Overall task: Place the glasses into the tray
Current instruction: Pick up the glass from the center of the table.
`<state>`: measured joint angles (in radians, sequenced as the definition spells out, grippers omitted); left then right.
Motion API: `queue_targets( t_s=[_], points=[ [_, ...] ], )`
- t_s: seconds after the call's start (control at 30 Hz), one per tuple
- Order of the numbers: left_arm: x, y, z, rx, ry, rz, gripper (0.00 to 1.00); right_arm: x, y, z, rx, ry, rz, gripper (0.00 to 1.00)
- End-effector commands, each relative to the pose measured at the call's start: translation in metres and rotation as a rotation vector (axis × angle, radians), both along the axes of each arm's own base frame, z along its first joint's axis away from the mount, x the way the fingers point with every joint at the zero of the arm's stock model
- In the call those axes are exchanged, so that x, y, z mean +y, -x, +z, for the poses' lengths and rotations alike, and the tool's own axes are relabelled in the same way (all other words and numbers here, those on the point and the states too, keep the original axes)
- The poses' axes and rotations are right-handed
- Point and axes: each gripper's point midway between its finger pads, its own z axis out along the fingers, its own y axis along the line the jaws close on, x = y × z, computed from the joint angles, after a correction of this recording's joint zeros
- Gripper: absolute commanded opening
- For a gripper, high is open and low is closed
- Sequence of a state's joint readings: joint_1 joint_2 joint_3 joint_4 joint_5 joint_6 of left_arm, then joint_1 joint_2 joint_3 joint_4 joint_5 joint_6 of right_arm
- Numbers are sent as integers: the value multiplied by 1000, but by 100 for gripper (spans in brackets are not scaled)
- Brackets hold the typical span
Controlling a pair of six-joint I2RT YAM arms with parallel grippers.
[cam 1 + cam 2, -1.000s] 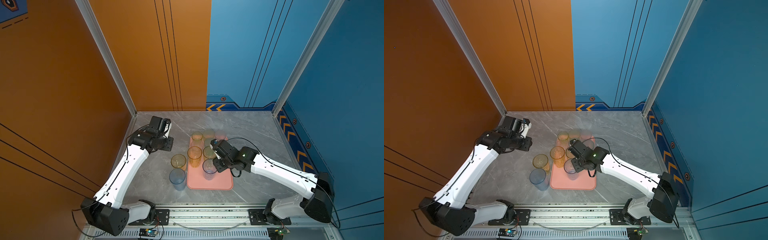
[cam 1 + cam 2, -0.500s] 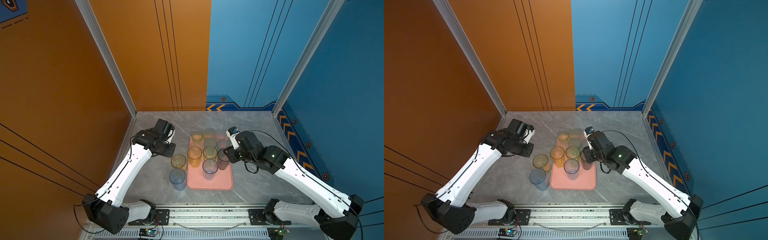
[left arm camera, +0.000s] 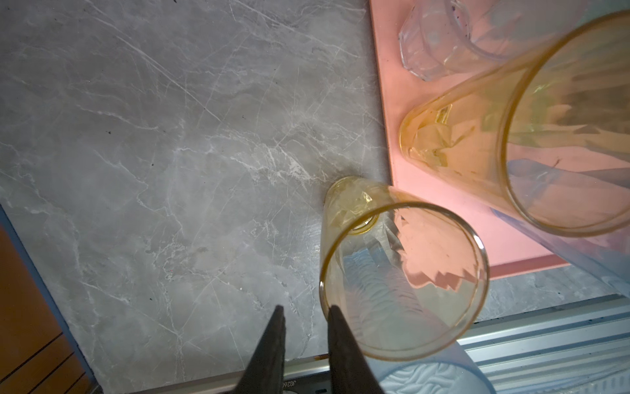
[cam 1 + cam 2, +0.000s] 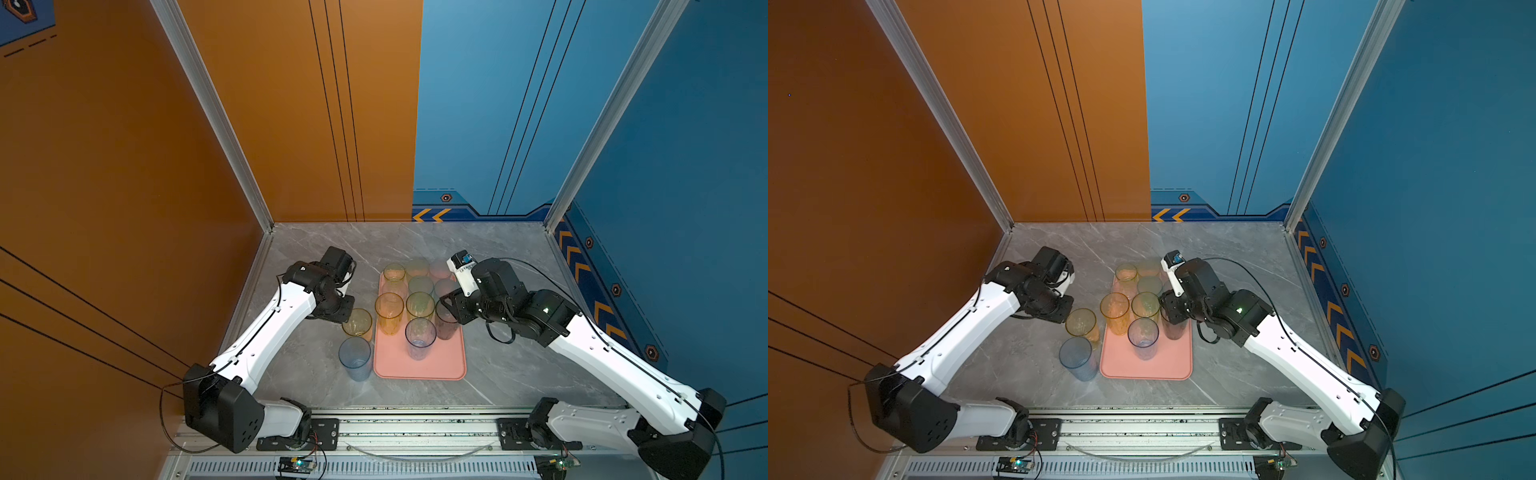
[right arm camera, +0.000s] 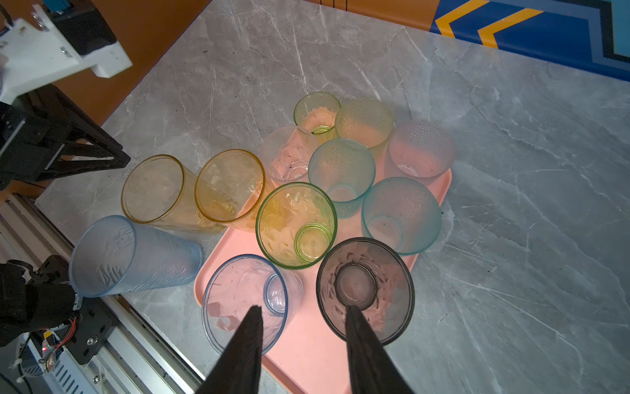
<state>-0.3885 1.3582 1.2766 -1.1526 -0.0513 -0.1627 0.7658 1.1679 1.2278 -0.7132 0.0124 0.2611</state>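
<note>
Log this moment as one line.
left gripper: open, at rim of amber tumbler on table | right gripper: open, empty, over tray | blue tumbler: on table beside tray

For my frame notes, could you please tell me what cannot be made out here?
- Left pincer: tips hidden beneath its wrist in both top views.
- Tray, far end: covered by tumblers in both top views.
- Blue tumbler: cut off by the left wrist view's edge.

Pincer (image 3: 305, 308) tips near amber glass (image 3: 402, 283) rim, not yet gripping; tray (image 3: 388, 68) adj.
</note>
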Motion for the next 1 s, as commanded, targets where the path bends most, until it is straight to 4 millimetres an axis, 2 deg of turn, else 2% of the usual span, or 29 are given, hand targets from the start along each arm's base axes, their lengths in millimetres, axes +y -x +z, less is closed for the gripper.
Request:
queue_targets(
  t_s=[0.0,0.6,0.97],
  points=[
    [-4,1,-6,15,14,7,25,6,-5,11,-26,-27,19,39],
    [-11,0,-23,42,41,-1,25,9,-7,9,-9,-32,28,40],
    [-14,-2,-30,57,56,-9,21,9,-7,10,-9,-30,26,39]
  ],
)
